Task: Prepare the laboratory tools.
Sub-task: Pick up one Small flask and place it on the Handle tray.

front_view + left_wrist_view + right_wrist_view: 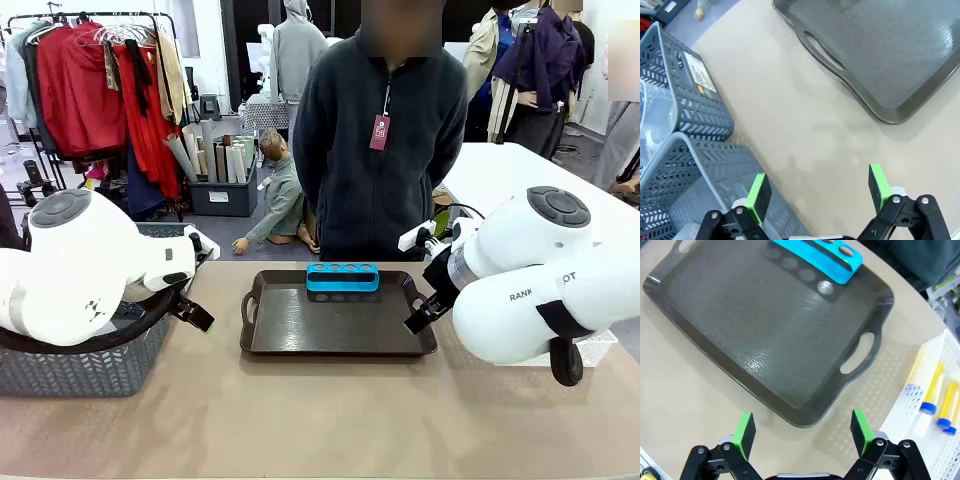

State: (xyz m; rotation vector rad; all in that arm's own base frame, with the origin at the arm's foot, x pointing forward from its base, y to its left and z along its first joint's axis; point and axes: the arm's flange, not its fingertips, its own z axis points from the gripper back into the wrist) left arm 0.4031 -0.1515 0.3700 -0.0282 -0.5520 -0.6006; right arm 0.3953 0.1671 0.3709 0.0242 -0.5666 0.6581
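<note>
The left tool [817, 176] is wide open and holds nothing. It hangs over the table [805, 130], at 9 o'clock from the tray [300, 335], next to the grey baskets [705, 117]. Something clear lies in one of them, but it is too hidden to name. The right tool [802, 426] is wide open and empty too, at 3 o'clock from the tray, near its handle. The blue rack [342, 277] stands on the tray at its 12 o'clock edge, and its four holes look empty. The tubes [931, 390] are yellow with blue caps. They lie on their sides in a white basket [900, 415], farther out at 3 o'clock from the tray. They look small, light and smooth, so they may roll or slip. A good place to take hold is likely across the middle of the yellow part, below the cap, with a soft squeeze. The rack looks stiff and light, so a push could make it slide.
</note>
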